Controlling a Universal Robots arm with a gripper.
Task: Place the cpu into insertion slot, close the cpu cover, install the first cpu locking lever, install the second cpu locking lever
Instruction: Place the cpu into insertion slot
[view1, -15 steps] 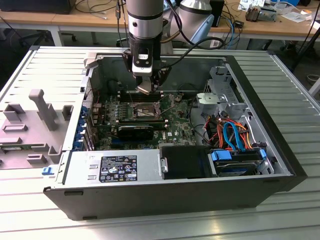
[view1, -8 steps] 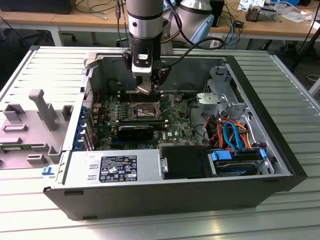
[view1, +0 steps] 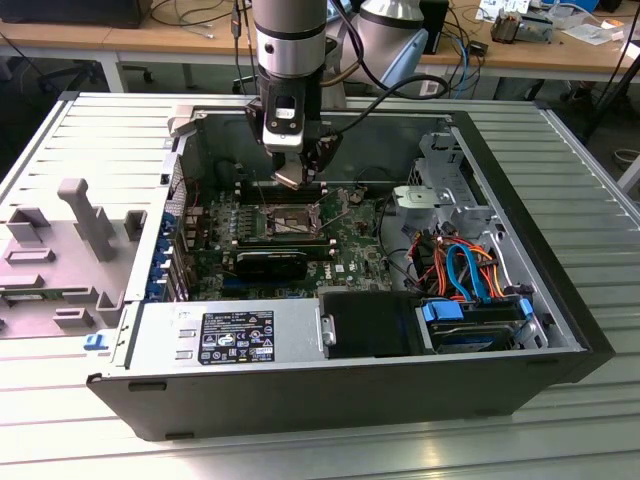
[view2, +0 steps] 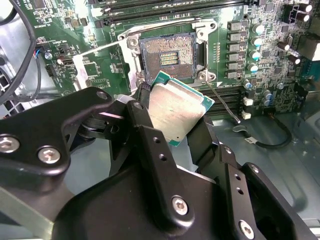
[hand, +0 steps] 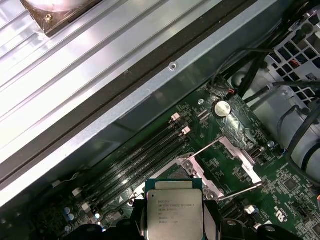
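**Inspector:** State of the fingers?

**Assessor:** The gripper (view2: 172, 122) is clamped on the cpu (view2: 176, 106), with one black finger (view2: 145, 125) on each of two opposite edges.

**Inspector:** Orientation?

**Assessor:** The chip is near square, with no evident long axis. Its silver top shows in both wrist views. It sits tilted, a green corner pointing past the fingertips toward the insertion slot (view2: 169, 56).

**Inspector:** Seated?

**Assessor:** No. It is between the fingers, above the open slot. The cpu cover (hand: 239, 159) stands raised beside the slot.

arm (view1: 290, 40) was a silver-grey cylinder with black band, upper centre of exterior view | cables (view1: 365, 68) were black, looped | claw (view2: 172, 117) was matte black linkages, silver screws (view2: 48, 155)
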